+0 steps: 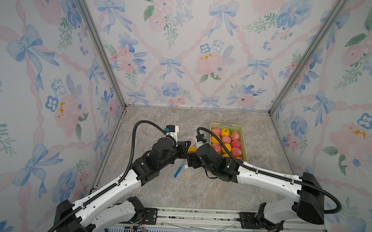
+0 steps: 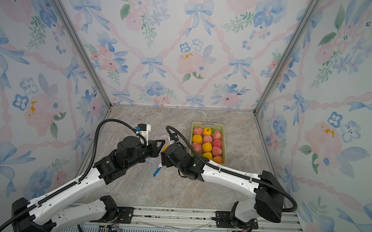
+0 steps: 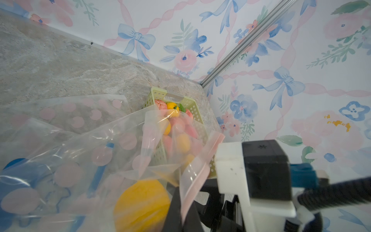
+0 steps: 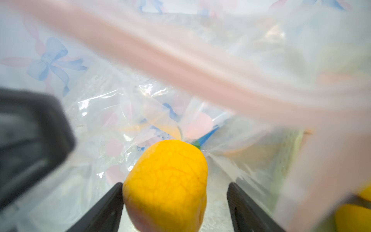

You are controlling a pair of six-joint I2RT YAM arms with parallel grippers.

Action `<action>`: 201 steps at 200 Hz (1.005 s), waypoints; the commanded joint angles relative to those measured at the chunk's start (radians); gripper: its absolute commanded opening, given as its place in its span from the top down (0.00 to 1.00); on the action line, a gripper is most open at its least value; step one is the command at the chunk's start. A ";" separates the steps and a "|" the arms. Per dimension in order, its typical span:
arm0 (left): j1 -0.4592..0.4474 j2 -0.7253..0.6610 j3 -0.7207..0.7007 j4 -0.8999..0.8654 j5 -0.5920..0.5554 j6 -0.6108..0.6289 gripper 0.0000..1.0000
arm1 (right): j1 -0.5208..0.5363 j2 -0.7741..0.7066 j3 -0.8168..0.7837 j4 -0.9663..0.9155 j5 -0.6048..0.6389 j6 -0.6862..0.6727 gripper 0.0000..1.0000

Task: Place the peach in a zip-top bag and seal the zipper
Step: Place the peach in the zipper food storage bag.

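Observation:
A yellow-orange peach sits between the fingers of my right gripper, inside the mouth of the clear zip-top bag with pink dots. The jaws stand open: one finger touches the peach and a gap shows beside the other. My left gripper is shut on the bag's pink zipper rim and holds it up. In both top views the two grippers meet near the table's middle, with the peach just showing between them. A blue part of the bag lies on the table below them.
A pale green basket with several pink and yellow peaches stands right of the grippers, close to the right arm. Part of the dotted clear bag spreads over the marble table behind. Patterned walls close in three sides.

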 commanded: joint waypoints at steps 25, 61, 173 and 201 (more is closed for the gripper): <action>-0.003 0.026 -0.032 -0.002 -0.011 -0.045 1.00 | -0.020 0.013 0.063 -0.092 0.032 0.052 0.27; -0.004 0.018 -0.106 0.042 0.003 -0.104 1.00 | -0.052 0.040 0.059 0.075 -0.127 0.102 0.33; -0.023 0.004 -0.115 0.092 0.006 -0.227 1.00 | -0.013 0.180 0.079 0.237 -0.033 0.227 0.65; -0.029 -0.045 -0.130 0.088 -0.024 -0.267 1.00 | -0.003 0.271 0.202 0.073 0.104 0.242 0.68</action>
